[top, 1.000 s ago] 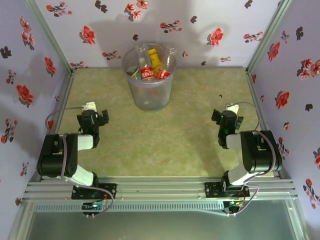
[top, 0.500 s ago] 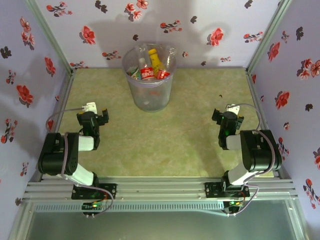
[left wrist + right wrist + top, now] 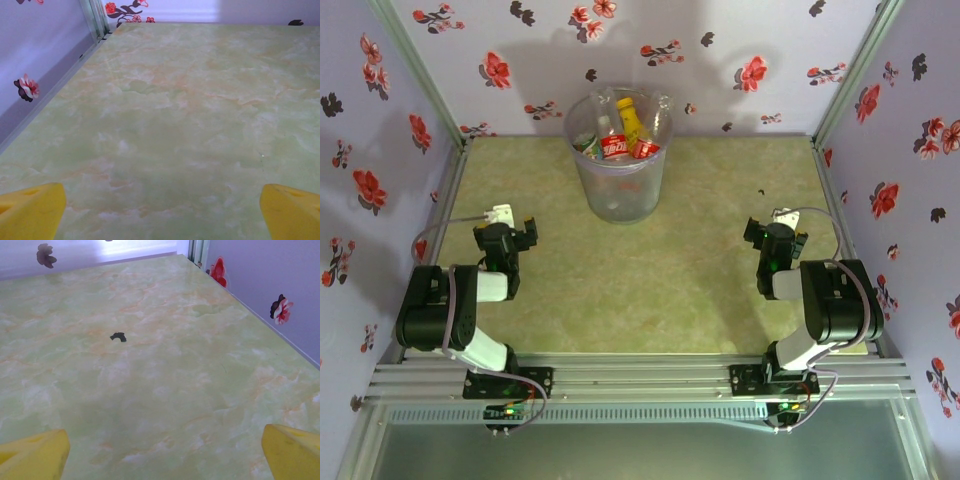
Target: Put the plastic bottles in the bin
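Observation:
The translucent greyish bin (image 3: 618, 190) stands at the back middle of the table. Inside it lie several plastic bottles (image 3: 617, 146) with red labels, and a yellow bottle (image 3: 631, 119) rises above them. My left gripper (image 3: 506, 228) is folded back near the left base, open, with nothing between its yellow fingertips (image 3: 31, 210). At the right, folded back near its base, my right gripper (image 3: 775, 232) also stands open and empty, its yellow fingertips (image 3: 292, 450) wide apart over bare table.
The green marbled table (image 3: 650, 270) is boxed in by flowered walls on the left, back and right. A small dark speck (image 3: 760, 192) lies on the table ahead of the right gripper, the same dark speck (image 3: 118, 337) in the right wrist view.

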